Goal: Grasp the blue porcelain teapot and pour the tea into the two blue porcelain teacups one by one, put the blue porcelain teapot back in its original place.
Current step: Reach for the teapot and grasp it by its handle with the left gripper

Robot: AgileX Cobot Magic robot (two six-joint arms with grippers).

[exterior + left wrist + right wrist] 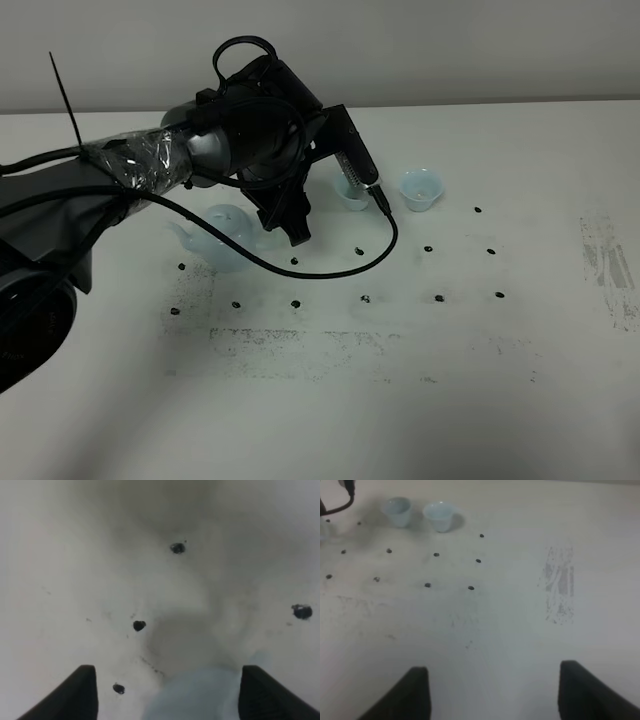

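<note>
white tabletop [520,380]: teapot [225,240] standing, not gripped

black dots [428,248] mark the surface. teapot sits left of centre, under the left arm [150,160]. left pincer [167,680] wide, teapot's blurred edge between its fingers; contact unclear. two cups [421,188] stand side by side, further right. right pincer [493,667] wide, holding nothing, over the tabletop.

A: Where does the high camera sit?
B: Up high, looking down over the whole tabletop [430,400] toward the back wall.
A: And the wrist ones?
B: Left looks past the left gripper [167,672], very near the tabletop, blurred. Right looks past the right gripper [493,667] from farther off, across to the teacups [397,511] [439,516], which the high view shares.
</note>
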